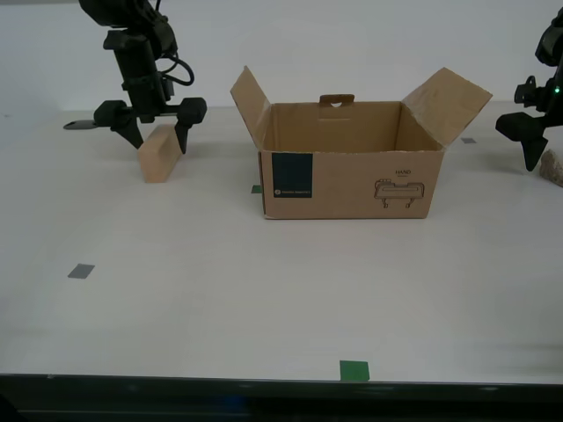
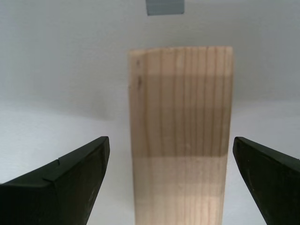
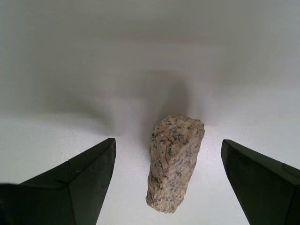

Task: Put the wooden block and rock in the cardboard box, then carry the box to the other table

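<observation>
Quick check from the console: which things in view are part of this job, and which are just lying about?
Part of the job:
- wooden block, between my second gripper's open fingers
- rock, between my first gripper's open fingers
- cardboard box, flaps open

Lying about:
- grey tape square
- green tape square

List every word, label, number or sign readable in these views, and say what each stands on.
Dark blue label patch on the front of the cardboard box: a small round mark and a line of pale print, too small to read.
Small dark print above the black line drawing on the same front: blurred, not readable.
Wooden block, rock, tape squares: no text.
</observation>
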Tool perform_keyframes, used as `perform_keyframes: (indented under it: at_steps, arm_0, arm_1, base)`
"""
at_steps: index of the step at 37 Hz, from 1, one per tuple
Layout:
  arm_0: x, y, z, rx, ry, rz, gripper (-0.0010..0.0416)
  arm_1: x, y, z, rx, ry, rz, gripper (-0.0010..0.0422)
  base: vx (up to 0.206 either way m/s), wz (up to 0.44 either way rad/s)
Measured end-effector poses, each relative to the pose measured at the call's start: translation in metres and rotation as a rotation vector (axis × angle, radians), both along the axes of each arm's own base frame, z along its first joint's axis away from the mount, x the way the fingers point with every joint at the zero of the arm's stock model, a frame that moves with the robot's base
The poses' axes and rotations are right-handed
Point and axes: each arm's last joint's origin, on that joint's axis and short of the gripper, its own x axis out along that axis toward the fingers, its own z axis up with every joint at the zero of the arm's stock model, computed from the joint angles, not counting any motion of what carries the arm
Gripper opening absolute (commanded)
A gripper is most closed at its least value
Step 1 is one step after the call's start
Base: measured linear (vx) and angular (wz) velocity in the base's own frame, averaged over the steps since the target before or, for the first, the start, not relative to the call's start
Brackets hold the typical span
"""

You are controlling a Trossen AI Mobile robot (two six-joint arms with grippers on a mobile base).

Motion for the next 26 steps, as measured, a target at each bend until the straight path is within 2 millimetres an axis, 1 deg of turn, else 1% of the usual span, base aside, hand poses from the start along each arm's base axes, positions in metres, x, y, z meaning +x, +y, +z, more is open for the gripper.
perform_keyframes:
  at_steps: [5,12,26]
  arm_0:
    - [0.0001,-0.0002,0.0000,-0.001,0.001,0.013,0.0302]
    - [0.0005,-0.0003,-0.0001,-0.003,-0.003,0.021,0.0315]
    - [0.0023,-0.0008,-0.0001,-0.010,-0.020,0.042,0.0300]
  arm_1:
    - [0.0000,-0.0002,0.0002,0.000,-0.001,0.000,0.0359]
    - [-0.0001,0.0000,0.0000,0.001,0.001,-0.004,0.0359]
    - [-0.0002,-0.0002,0.0000,0.001,0.002,-0.005,0.0359]
  base:
    - [0.000,0.000]
    - [0.000,0.000]
    - [0.000,0.000]
